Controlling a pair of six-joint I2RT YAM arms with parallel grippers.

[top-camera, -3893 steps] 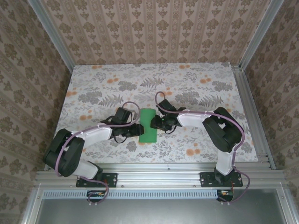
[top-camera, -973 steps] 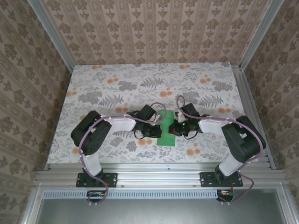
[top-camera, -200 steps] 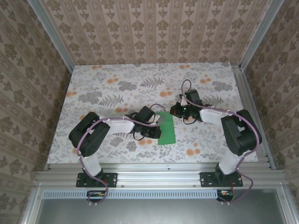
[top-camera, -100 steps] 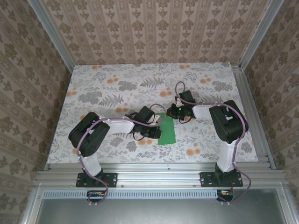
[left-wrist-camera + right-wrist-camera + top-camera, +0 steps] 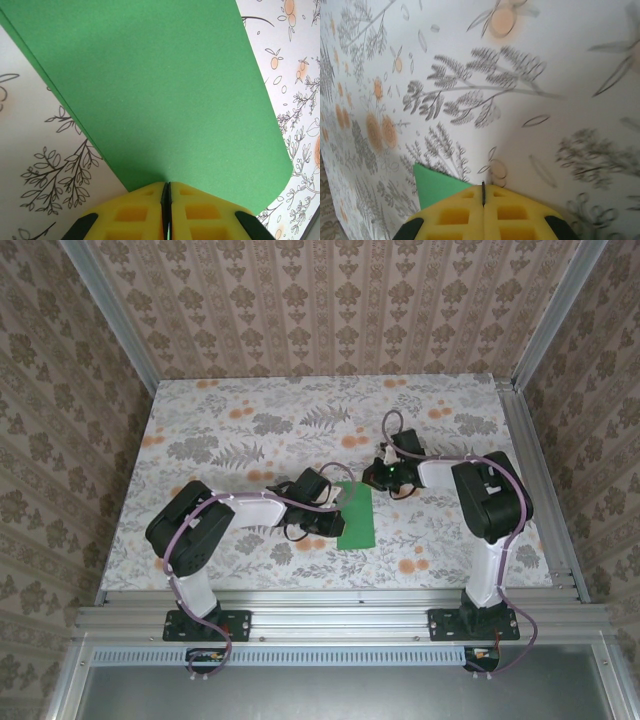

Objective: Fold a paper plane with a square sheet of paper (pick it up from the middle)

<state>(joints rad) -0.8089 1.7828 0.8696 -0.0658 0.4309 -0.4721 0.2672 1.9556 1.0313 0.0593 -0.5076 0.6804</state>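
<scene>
The square sheet of paper (image 5: pixel 356 520) is bright green and lies folded into a narrow upright strip at the table's middle. My left gripper (image 5: pixel 336 519) meets its left edge, yellow fingers (image 5: pixel 140 210) shut on the sheet (image 5: pixel 160 90), which spreads out ahead of them. My right gripper (image 5: pixel 377 478) hovers at the strip's far right corner, shut with nothing between its fingers (image 5: pixel 520 212). In the right wrist view a green corner (image 5: pixel 434 186) pokes out just left of the fingertips. The paper plane is out of view.
The floral tablecloth (image 5: pixel 250 430) covers the table. Aluminium rails (image 5: pixel 535 480) run along the right side and the near edge (image 5: pixel 340 605). Patterned walls close in the left, far and right sides.
The right arm's elbow has swung in toward the centre while its gripper stays by the sheet's far right corner. The left gripper and the sheet have moved to the right.
</scene>
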